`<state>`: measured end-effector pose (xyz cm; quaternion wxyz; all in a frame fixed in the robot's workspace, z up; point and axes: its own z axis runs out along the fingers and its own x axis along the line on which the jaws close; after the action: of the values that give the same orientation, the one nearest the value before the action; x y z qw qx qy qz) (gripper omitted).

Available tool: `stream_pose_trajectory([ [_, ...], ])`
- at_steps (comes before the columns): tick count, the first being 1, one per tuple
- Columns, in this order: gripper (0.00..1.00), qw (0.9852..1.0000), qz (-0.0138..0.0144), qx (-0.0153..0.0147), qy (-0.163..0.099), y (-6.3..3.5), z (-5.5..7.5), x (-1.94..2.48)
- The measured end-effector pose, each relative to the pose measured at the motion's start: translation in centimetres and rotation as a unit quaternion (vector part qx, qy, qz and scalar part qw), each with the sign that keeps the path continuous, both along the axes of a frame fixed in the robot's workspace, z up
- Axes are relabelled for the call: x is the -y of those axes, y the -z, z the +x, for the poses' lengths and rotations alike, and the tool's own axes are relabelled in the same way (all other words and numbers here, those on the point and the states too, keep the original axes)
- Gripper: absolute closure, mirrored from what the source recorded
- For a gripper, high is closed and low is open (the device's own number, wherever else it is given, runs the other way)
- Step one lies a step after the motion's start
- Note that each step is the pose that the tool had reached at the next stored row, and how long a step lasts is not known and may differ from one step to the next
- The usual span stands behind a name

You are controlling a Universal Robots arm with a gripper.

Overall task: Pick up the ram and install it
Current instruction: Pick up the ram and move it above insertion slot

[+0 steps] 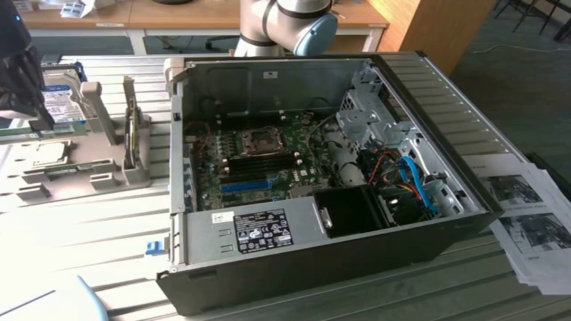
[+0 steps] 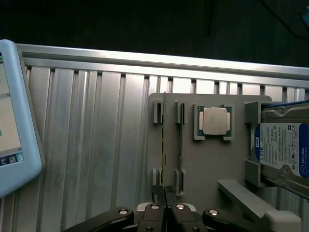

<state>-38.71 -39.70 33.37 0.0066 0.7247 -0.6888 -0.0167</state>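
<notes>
A ribbed aluminium tabletop [image 1: 98, 221] runs across the scene, washed out by bright glare at the exterior view's lower left. Behind it stand pale wooden desks [image 1: 89, 17] on white frames, with dark grey-green carpet floor [image 1: 526, 80] around them. A tall wooden panel [image 1: 432, 30] rises toward the exterior view's right, near thin dark furniture legs [image 1: 535, 13].

The arm [image 1: 277, 20] is made of rounded silver-grey tube sections with smooth, slightly glossy shells. A round light-blue cap [image 1: 314, 32] closes the end of one joint. The gripper [image 2: 164, 191] is black, with two slim, straight fingers [image 2: 157, 191] of matt finish. Glossy black curved links [image 2: 101, 220] carry the fingers on either side. Four round silver pins [image 2: 154, 207] mark the link pivots.
</notes>
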Motion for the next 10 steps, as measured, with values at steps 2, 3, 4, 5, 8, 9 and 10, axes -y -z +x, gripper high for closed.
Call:
stream_pose_trajectory([
  [2, 0.89, 1.0000, 0.0000, 0.0000, 0.000, -0.42, 0.0, 0.00],
  [3, 0.89, 1.0000, 0.0000, -0.0001, 0.000, -0.64, 0.0, 0.00],
  [4, 0.89, 1.0000, 0.0000, -0.0001, 0.000, -0.87, 0.0, 0.00],
  [5, 0.89, 1.0000, 0.0000, -0.0002, 0.000, -1.09, 0.0, 0.00],
  [8, 0.89, 1.0000, 0.0000, -0.0003, 0.000, -1.73, 0.1, 0.00],
  [9, 0.89, 1.0000, 0.0000, -0.0004, 0.000, -1.95, 0.1, 0.00],
  [10, 0.89, 1.0000, 0.0000, -0.0004, 0.000, -2.16, 0.1, 0.00],
])
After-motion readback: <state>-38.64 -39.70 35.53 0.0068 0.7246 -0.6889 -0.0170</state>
